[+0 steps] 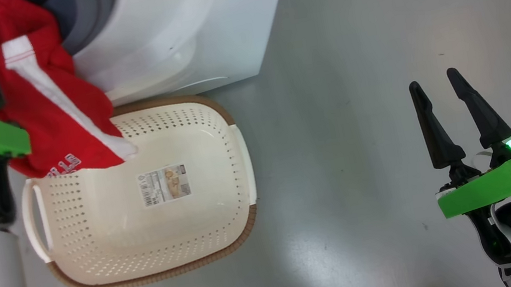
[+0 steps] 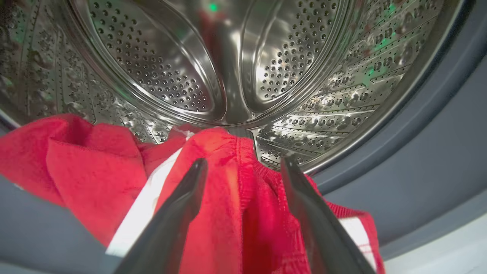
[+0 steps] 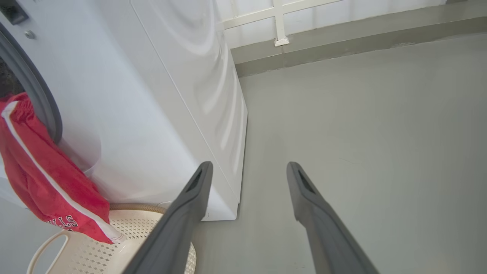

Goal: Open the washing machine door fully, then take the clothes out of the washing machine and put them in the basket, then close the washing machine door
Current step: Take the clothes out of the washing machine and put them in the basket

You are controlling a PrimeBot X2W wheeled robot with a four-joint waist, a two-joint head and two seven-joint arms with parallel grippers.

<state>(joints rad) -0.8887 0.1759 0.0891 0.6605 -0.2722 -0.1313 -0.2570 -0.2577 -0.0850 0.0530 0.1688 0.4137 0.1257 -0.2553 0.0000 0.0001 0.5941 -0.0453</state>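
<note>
left gripper: jaws wide, astride a fold of the clothes at the drum mouth, where I can pinch | clothes: hanging from the washing machine into the basket, set below to catch them | right gripper: wide, empty, parked clear over the floor

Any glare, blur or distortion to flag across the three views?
Head view: soft glare patch on the floor, basket sharp. Left wrist view: bright highlights and green reflections on the drum; left end effector fingers look soft up close. Right wrist view: wide-angle curving of the washing machine edges, sheen on its side.
</note>
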